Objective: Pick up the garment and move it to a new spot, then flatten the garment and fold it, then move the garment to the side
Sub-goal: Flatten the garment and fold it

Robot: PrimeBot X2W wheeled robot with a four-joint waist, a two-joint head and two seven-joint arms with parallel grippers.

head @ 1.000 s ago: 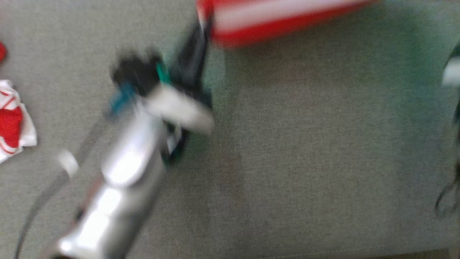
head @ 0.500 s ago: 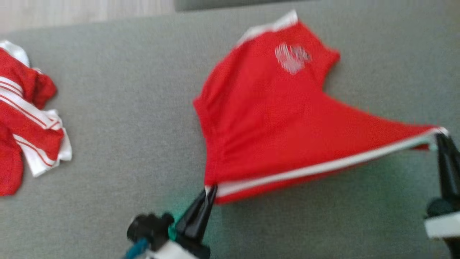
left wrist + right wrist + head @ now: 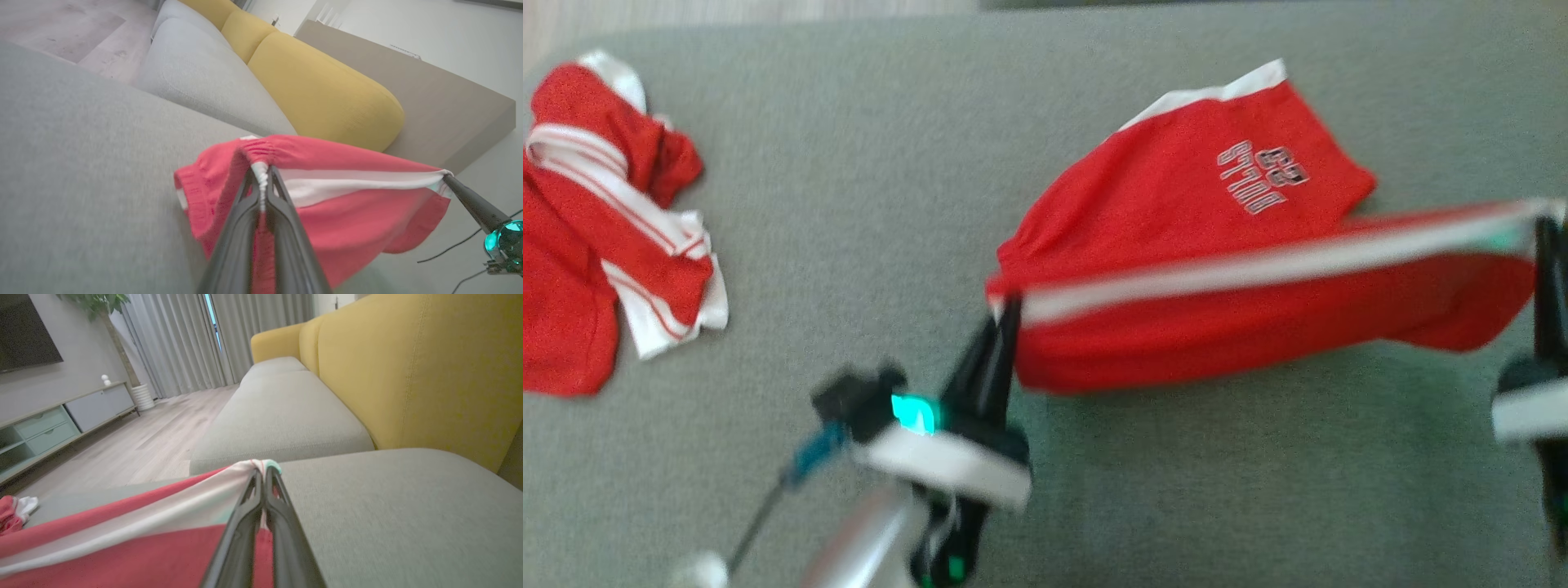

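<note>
Your left gripper (image 3: 1006,309) is clamped tight on one end of the shorts' (image 3: 1217,188) white band (image 3: 1258,268), and your right gripper (image 3: 1545,229) is pinching the other end. The shorts are red with lettering (image 3: 1262,175) on one leg. They are stretched taut between the grippers over the grey sofa (image 3: 866,229), far leg resting on it. Half a second ago the band was their lowest edge; now red cloth hangs below it.

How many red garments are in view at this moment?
2. One, the red shorts, hangs stretched between left gripper and right gripper, centre-right in the head view. The other, a crumpled red-and-white heap, lies at far left; it may hide more pieces.
</note>
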